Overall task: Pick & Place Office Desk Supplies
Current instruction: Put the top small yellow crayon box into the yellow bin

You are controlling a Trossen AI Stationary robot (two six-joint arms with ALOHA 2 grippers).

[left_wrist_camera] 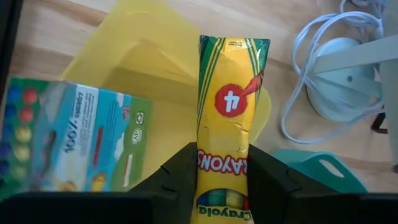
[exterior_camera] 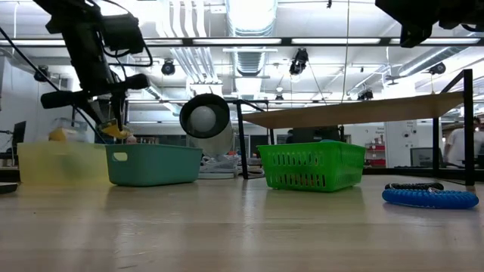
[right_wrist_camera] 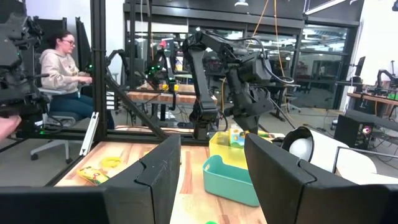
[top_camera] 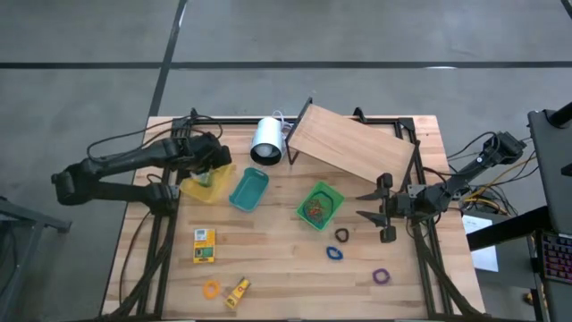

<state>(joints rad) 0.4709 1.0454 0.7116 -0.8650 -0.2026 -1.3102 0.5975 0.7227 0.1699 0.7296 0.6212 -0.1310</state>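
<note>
Three trays stood in a row across the middle of the surface: a yellow tray [top_camera: 212,188] toward the left edge, a teal tray [top_camera: 248,190] beside it, and a green basket [top_camera: 320,204] nearer the right edge. The yellow tray already held a colourful flat packet [left_wrist_camera: 68,140], and the green basket held what looked like a tangle of rubber bands, so the sorting seemed partly done.

Much remained loose near the front edge: a yellow-and-green box [top_camera: 205,245], an orange band [top_camera: 211,288], a small yellow tube [top_camera: 238,292], and toward the right a dark band [top_camera: 341,235], a blue band [top_camera: 334,253] and a purple band [top_camera: 382,276].

The left pincer [left_wrist_camera: 221,171] hung over the yellow tray, its fingers closed halfway onto a yellow crayon packet [left_wrist_camera: 228,118]. The packet's long axis ran straight out from between the fingers, its free end pointing toward the tray's inside; by the low view it hung roughly downward. Its release was judged the step in hand.

The right pincer [top_camera: 384,213] waited by the right edge, partly open and empty.
</note>
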